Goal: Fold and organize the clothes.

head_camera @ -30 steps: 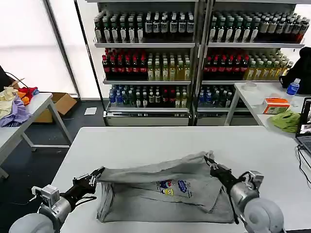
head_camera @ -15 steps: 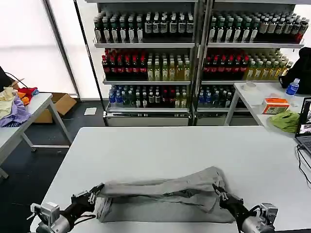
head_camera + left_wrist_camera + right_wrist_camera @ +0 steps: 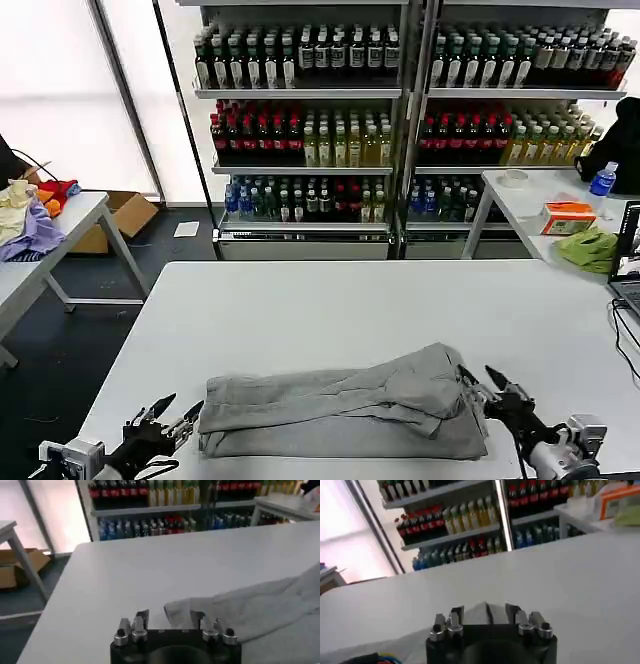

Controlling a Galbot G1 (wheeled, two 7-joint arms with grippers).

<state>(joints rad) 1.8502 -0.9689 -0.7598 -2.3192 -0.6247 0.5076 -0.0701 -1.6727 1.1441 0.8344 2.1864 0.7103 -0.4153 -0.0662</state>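
A light grey shirt [image 3: 340,410] lies folded into a long band across the near part of the white table [image 3: 330,300]; its print is hidden. My left gripper [image 3: 178,409] is open just off the band's left end, fingers apart and holding nothing. In the left wrist view the gripper [image 3: 170,618] is spread, with the shirt's edge [image 3: 250,610] lying on the table just beyond it. My right gripper [image 3: 478,375] is open at the band's right end. In the right wrist view a grey corner of the shirt [image 3: 479,614] shows between the open gripper [image 3: 485,611].
Drink shelves [image 3: 400,120] stand behind the table. A side table at the left holds purple, yellow and red garments [image 3: 30,225], with a cardboard box [image 3: 125,213] beside it. The right side table carries an orange box [image 3: 568,215], an olive-green cloth [image 3: 588,247] and a blue bottle [image 3: 603,180].
Both grippers carried the raised shirt edge down toward the table's near side, folding it over and hiding the print. They have since let go and now stand open.
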